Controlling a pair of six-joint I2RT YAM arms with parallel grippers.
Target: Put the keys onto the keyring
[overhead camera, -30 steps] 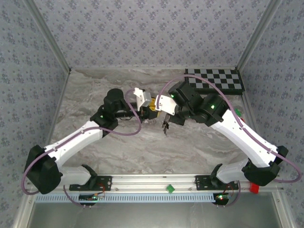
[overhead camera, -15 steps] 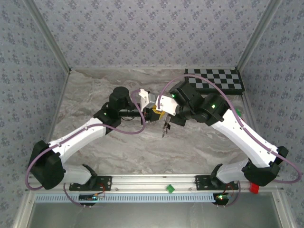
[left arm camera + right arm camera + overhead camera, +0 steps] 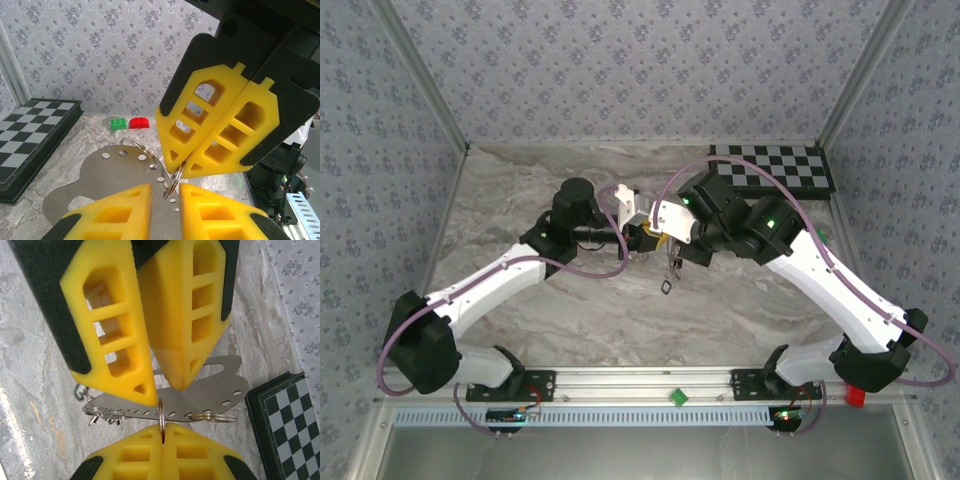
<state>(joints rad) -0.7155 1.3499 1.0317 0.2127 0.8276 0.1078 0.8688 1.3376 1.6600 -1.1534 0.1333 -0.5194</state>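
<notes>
My right gripper is shut on the keyring, a thin silver loop threaded through a hole in a flat metal plate. My left gripper faces it tip to tip. Its jaws stand a narrow gap apart, open, straddling the keyring over the plate. A second ring sits in another hole. A bunch of small rings and thin metal bits hangs at the plate's other end; I cannot tell if these are the keys. In the top view both grippers meet above the table's middle.
A checkerboard lies at the back right of the marble table. A green brick and a red brick sit by the wall. Patterned walls close in three sides.
The left arm has edged right, its fingers still meeting the right gripper's. Its jaws have narrowed. The dark end dangling under the grippers hangs lower now.
</notes>
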